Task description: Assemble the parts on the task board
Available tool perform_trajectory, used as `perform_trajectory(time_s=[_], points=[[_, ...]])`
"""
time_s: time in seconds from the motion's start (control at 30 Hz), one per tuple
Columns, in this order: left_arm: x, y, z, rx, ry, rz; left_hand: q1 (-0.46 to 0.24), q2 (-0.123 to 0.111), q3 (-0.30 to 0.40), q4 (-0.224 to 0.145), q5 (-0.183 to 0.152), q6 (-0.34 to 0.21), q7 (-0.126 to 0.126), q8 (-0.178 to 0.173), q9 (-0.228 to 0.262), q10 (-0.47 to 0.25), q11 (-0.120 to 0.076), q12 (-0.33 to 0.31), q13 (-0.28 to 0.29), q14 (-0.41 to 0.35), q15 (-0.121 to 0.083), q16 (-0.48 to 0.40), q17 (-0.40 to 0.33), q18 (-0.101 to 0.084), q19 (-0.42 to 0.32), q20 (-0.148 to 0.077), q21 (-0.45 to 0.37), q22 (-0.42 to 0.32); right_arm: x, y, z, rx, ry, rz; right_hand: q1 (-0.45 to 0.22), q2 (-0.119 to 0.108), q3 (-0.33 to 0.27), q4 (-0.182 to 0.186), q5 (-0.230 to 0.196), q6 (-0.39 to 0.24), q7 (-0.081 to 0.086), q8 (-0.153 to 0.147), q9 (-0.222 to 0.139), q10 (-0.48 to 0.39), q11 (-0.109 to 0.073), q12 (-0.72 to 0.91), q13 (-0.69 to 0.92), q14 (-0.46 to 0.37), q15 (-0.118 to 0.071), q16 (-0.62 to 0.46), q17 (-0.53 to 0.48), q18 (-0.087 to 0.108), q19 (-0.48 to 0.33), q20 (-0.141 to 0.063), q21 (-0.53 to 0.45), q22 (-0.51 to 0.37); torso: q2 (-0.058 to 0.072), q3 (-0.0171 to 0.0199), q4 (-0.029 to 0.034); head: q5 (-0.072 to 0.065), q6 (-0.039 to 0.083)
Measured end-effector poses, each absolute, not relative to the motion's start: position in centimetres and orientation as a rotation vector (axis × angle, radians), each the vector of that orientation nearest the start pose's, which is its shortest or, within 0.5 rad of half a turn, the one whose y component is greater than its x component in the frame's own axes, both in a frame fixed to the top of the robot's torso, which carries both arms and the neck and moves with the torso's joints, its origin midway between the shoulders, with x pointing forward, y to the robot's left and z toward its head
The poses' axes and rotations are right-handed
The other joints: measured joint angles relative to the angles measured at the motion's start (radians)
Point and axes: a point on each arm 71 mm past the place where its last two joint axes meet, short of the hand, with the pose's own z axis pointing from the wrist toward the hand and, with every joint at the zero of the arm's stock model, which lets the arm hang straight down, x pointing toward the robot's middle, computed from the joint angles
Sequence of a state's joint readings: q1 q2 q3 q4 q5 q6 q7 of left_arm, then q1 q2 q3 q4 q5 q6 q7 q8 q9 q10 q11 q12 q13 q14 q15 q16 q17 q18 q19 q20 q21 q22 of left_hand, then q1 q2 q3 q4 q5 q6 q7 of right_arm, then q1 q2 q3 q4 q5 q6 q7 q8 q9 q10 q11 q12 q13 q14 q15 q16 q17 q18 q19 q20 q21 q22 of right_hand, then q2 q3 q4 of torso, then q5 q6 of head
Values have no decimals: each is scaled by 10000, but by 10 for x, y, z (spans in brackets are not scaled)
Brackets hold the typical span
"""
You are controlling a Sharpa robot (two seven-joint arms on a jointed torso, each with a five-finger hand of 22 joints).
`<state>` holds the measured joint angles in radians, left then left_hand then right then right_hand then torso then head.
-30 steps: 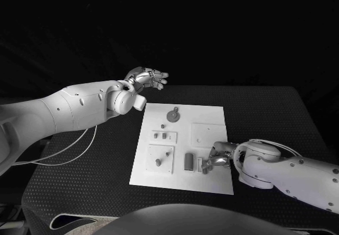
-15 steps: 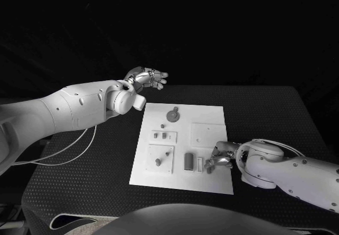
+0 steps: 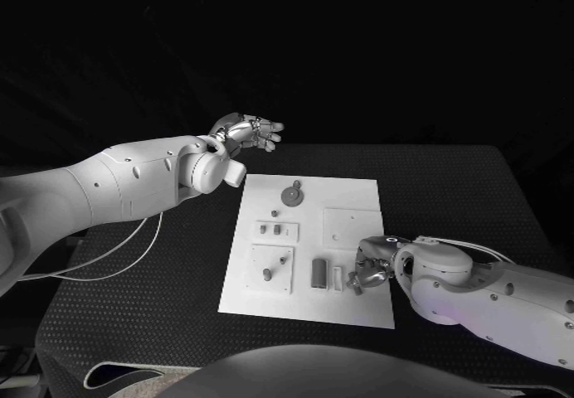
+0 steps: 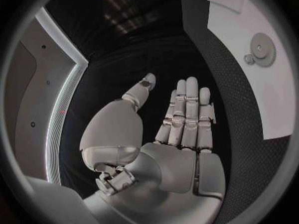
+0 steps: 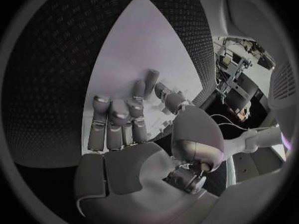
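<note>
The task board [image 3: 313, 249] lies flat in the middle of the black table [image 3: 479, 199], its long side running away from the robot. Several small parts are on it. A round gear-like part [image 3: 293, 196] sits near the far end. Below it, 2 small pegs [image 3: 276, 229] stand on a raised plate, and another raised square plate [image 3: 271, 267] with small pieces is nearer the robot. A dark upright block [image 3: 319, 273] stands close to the near edge, with a pale narrow piece [image 3: 340, 277] just beside it.

The right hand [image 3: 368, 272] is low over the near right part of the board, just beside the pale piece. In the right wrist view the right hand [image 5: 134, 119] has its fingers [image 5: 118, 115] bent downward toward the white surface. Whether it pinches something I cannot tell, because the fingertips hide the place.

The left hand [image 3: 248, 133] is raised beyond the far left corner of the board, well apart from it. In the left wrist view this hand [image 4: 177, 129] holds nothing; its fingers [image 4: 189, 109] are straight and side by side, and the thumb stands away from them.
</note>
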<state>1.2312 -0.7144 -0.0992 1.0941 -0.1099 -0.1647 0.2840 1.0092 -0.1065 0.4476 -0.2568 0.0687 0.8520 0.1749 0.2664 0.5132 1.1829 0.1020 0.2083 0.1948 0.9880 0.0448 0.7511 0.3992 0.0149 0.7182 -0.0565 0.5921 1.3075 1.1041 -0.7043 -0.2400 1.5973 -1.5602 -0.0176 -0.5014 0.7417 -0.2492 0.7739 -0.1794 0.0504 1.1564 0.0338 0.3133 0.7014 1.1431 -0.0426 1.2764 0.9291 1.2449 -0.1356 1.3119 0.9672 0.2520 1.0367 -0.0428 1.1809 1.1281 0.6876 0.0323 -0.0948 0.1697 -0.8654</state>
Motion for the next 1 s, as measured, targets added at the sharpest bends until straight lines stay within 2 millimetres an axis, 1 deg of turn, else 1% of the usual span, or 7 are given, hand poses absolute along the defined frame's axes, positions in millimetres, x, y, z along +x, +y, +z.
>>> perform_trajectory(time_s=[0.07,0.1,0.57,0.73,0.87,0.93,1.0], points=[[555,273,-210,-10718,15198,-12750,0,0,0,0,0,0,0,0,0,-18,18,0,0,0,0,0,0,0,0,0,0,0,404,-134,-307,-4267,21569,3007,66,-65,17,17,0,-21,-21,0,18,-44,45,-45,0,-22,21,-35,5,2,-51,-20,-3,-7,0,-1,0,0,-1],[555,273,-210,-10717,15200,-12753,0,0,0,0,0,0,0,0,0,-18,18,0,0,0,0,0,0,1,0,0,0,0,405,-134,-307,-4415,21463,2897,171,-157,53,-20,0,-69,-68,-28,829,-68,68,-65,0,-57,56,-69,20,2,-120,12,-4,-11,0,-1,0,-1,-1],[554,273,-210,-10726,15217,-12746,0,0,0,0,0,0,0,0,1,-45,-10,0,0,0,0,0,9,0,0,0,0,-1,403,-130,-304,-5612,20656,2108,803,-348,370,-192,-2,-90,-87,-35,840,-250,175,-183,49,-204,162,-164,94,1,-370,122,-50,-11,-1,0,6,-12,14],[554,273,-210,-10725,15223,-12753,0,0,0,0,0,0,0,0,1,-45,-9,0,0,0,0,0,8,1,0,0,0,-2,403,-129,-303,-5743,20646,2084,1201,-110,963,-314,91,-125,-88,-213,840,-336,194,-259,85,-299,224,-204,149,-42,-494,246,-49,-32,-1,-4,5,-12,20],[554,273,-210,-10726,15227,-12755,0,0,0,0,0,0,0,0,1,-45,-9,0,0,0,0,0,8,0,0,0,0,-2,404,-130,-304,-5653,20796,2173,1137,-24,1117,-455,893,-181,-31,-216,841,-336,195,-260,127,-311,236,-243,221,-52,-548,300,-49,-32,-1,-3,5,-12,28],[554,273,-210,-10725,15228,-12756,0,0,0,0,0,0,0,0,1,-45,-9,0,0,0,0,0,7,1,0,0,0,-1,405,-131,-304,-5542,20890,2197,1046,67,1206,-545,1062,-290,78,-222,1441,-337,197,-260,138,-321,246,-243,235,-62,-568,321,-48,-30,-1,-3,5,-15,31],[554,273,-210,-10725,15231,-12759,0,0,2,54,0,0,0,0,1,-45,-9,0,0,0,0,0,17,0,0,0,0,5,407,-134,-304,-5285,21095,2276,845,267,1229,-568,1307,-304,96,-247,1545,-340,198,-298,149,-328,253,-243,265,-62,-583,336,-47,-30,-1,-3,5,-21,37]])
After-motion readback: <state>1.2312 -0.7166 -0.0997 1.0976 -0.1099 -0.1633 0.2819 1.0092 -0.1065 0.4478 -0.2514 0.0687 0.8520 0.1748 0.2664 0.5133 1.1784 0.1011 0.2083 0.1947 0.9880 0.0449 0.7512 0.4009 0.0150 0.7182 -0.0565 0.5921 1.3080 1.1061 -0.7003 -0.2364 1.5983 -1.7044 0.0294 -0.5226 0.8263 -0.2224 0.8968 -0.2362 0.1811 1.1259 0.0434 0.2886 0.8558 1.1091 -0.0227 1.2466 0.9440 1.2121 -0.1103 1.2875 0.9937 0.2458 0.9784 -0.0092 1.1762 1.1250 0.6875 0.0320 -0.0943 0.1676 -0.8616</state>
